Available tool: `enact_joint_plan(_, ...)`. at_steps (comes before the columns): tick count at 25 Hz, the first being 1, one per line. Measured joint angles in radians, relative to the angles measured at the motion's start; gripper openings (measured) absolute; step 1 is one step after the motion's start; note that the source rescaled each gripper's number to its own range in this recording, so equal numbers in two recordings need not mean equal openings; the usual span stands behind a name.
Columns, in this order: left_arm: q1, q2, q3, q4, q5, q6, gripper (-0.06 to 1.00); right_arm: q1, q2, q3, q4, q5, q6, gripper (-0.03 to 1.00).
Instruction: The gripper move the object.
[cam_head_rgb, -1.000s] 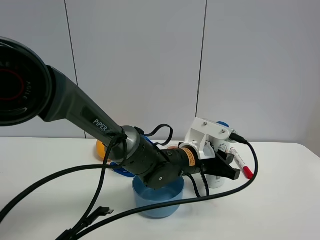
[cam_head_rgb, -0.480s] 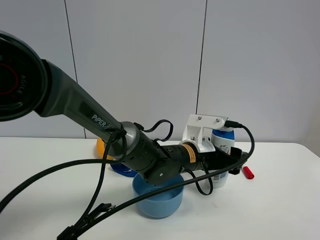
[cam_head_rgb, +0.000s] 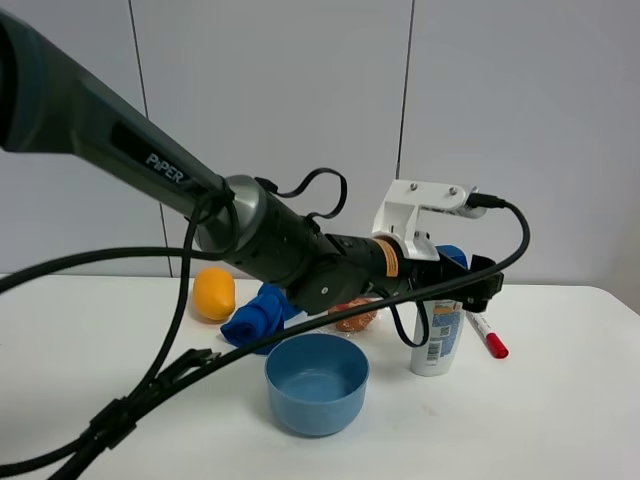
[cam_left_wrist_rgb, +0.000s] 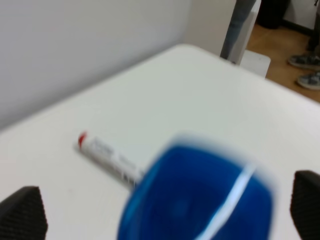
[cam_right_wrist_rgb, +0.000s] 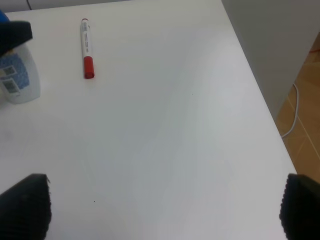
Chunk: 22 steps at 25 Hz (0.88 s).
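The white shampoo bottle (cam_head_rgb: 437, 340) with a blue cap stands upright on the table, right of the blue bowl. My left gripper (cam_head_rgb: 475, 285) reaches across from the left and hangs at cap height. In the left wrist view the blurred blue cap (cam_left_wrist_rgb: 200, 195) sits between the left gripper's (cam_left_wrist_rgb: 160, 210) wide-apart fingertips (cam_left_wrist_rgb: 22, 212), which do not touch it. The bottle also shows in the right wrist view (cam_right_wrist_rgb: 17, 75). My right gripper (cam_right_wrist_rgb: 160, 205) is open over bare table to the right of the bottle and holds nothing.
A red-capped white marker (cam_head_rgb: 487, 335) lies just right of the bottle, also in the wrist views (cam_left_wrist_rgb: 107, 152) (cam_right_wrist_rgb: 86, 47). A blue bowl (cam_head_rgb: 316, 383) stands in front. An orange (cam_head_rgb: 214, 293), a blue cloth (cam_head_rgb: 258, 315) and a wrapped pastry (cam_head_rgb: 355, 315) lie behind. The table's right edge (cam_right_wrist_rgb: 260, 95) is near.
My left arm has risen. Its gripper moved from beside the bottle's body up to cap height. The bottle stays standing on the table.
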Motion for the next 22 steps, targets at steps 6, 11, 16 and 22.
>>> enact_joint_plan(6, -0.01, -0.118, 0.0, 0.004, 0.05, 0.0, 0.99, 0.0, 0.0, 0.0, 0.0, 0.0, 0.0, 1.0)
enact_joint_plan(11, -0.023, -0.252, 0.0, 0.01, 0.236, -0.004, 0.99, 0.0, 0.0, 0.0, 0.0, 0.0, 0.0, 1.0)
enact_joint_plan(16, -0.023, -0.387, 0.0, 0.01, 0.515, -0.001, 0.99, 0.0, 0.0, 0.0, 0.0, 0.0, 0.0, 1.0)
enact_joint_plan(22, 0.008, -0.52, 0.0, 0.013, 0.851, 0.053, 1.0, 0.0, 0.0, 0.0, 0.0, 0.0, 0.0, 1.0)
